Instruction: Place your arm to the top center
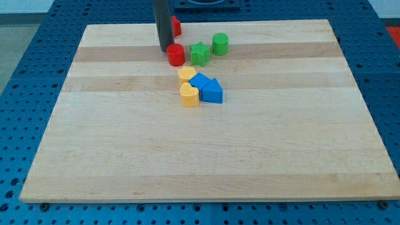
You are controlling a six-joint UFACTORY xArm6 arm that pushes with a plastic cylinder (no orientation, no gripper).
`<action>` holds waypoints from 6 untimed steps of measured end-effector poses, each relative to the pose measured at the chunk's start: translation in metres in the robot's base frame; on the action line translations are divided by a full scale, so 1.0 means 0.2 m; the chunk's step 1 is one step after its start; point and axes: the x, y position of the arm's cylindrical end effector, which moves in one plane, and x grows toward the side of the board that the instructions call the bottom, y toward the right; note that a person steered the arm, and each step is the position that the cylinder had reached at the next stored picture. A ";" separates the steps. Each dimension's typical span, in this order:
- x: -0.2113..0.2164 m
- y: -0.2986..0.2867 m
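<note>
My tip (165,49) is at the lower end of the dark rod, near the board's top edge, a little left of centre. A red cylinder (175,55) sits just right of the tip, very close or touching. A second red block (176,25) is partly hidden behind the rod. A green star-like block (200,54) and a green cylinder (220,44) lie to the right. Below them are two yellow blocks (185,75) (189,95) and two blue blocks (200,81) (212,92), clustered together.
The wooden board (125,144) lies on a blue perforated table (19,75). The board's edges are in view on all sides.
</note>
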 end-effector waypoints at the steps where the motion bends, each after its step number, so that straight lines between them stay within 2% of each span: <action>1: -0.03 0.00; 2: -0.19 0.03; 4: -0.24 0.17; 6: -0.38 0.43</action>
